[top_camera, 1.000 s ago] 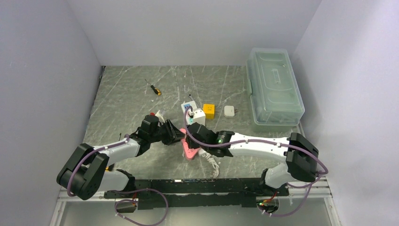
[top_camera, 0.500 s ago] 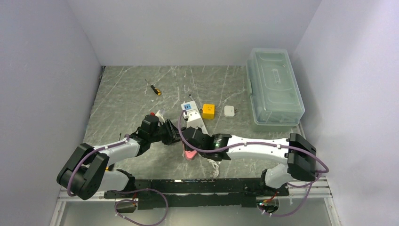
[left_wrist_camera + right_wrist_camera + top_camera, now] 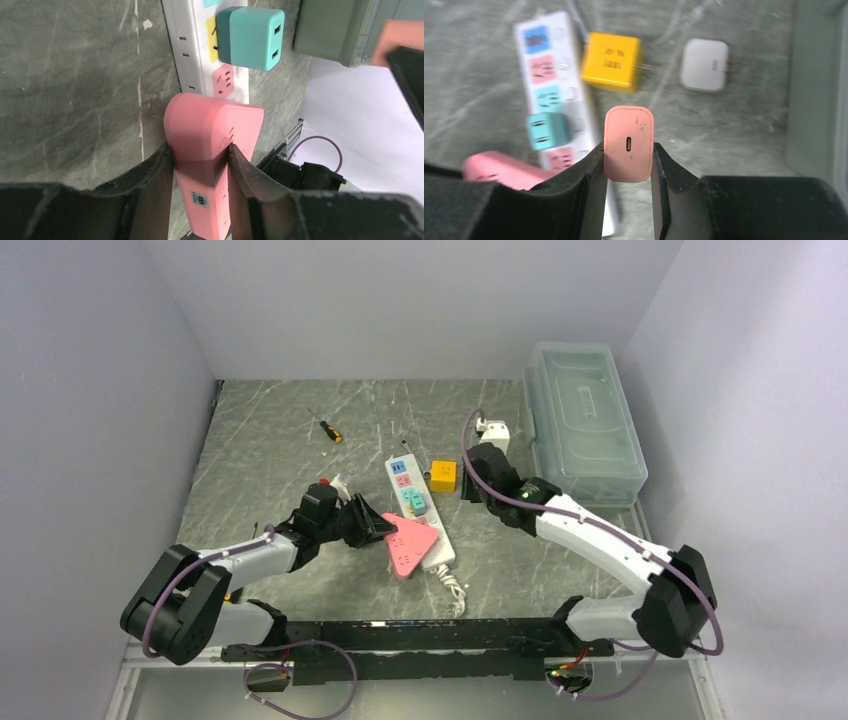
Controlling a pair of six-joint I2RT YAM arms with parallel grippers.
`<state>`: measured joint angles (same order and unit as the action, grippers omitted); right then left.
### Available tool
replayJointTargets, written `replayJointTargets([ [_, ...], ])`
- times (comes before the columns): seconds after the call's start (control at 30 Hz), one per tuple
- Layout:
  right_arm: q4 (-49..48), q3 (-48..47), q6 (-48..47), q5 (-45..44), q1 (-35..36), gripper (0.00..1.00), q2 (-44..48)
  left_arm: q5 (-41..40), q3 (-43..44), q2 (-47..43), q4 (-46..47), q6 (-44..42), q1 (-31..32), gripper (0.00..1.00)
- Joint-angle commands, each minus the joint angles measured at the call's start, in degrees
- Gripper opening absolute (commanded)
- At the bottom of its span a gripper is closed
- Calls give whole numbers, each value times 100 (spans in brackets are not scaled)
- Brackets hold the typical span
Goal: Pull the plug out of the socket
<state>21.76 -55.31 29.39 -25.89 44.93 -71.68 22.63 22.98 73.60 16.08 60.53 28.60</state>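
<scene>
The socket (image 3: 403, 483), a white power strip with coloured outlet faces, lies mid-table and also shows in the wrist views (image 3: 190, 45) (image 3: 546, 75). A teal plug (image 3: 416, 504) sits in one outlet (image 3: 252, 37). My left gripper (image 3: 375, 528) is shut on a pink wedge-shaped block (image 3: 212, 125) lying over the strip's near end. My right gripper (image 3: 490, 445) hangs above the table behind and right of the strip, shut on a small plug (image 3: 629, 142) with a slot port in its face. That plug looks pink (image 3: 495, 428) and is clear of the strip.
A yellow cube adapter (image 3: 444, 476) and a white adapter (image 3: 704, 65) lie loose right of the strip. A clear lidded bin (image 3: 585, 420) stands at the back right. A screwdriver (image 3: 326, 428) lies at the back left. The strip's coiled cord (image 3: 455, 590) trails toward the near edge.
My right arm has lifted off the strip and swung back and to the right with the small plug in its jaws, uncovering the outlet faces. The left gripper has stayed on the pink block.
</scene>
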Motion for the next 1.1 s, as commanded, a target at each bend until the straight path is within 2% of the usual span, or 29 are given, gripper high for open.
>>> replayJointTargets([
  [0.0,462,147,-367,298,-604,0,-335,-383,13,-20,-494,-450,40,1],
  [0.13,76,357,-542,959,-1258,3,-637,-374,21,-30,-544,-479,40,1],
  [0.27,-34,209,-734,1196,-1654,12,-1191,-357,19,-23,-522,-466,40,2],
  [0.47,-153,84,-937,1483,-1983,44,-1642,-268,16,22,-442,-415,40,3],
  [0.7,-329,289,-953,1619,-2076,75,-1462,-199,48,104,-467,-434,38,8],
  [0.8,-344,404,-939,1705,-2077,86,-1137,-114,15,135,-353,-366,36,17],
  [0.87,-351,486,-920,1866,-2081,89,-920,-74,-22,122,-285,-325,40,24],
  [0.93,-425,683,-877,2279,-2066,92,-517,-44,-75,83,-210,-270,40,35],
  [1.07,-765,1252,-662,3530,-2053,93,104,-44,-144,7,-199,-218,40,48],
])
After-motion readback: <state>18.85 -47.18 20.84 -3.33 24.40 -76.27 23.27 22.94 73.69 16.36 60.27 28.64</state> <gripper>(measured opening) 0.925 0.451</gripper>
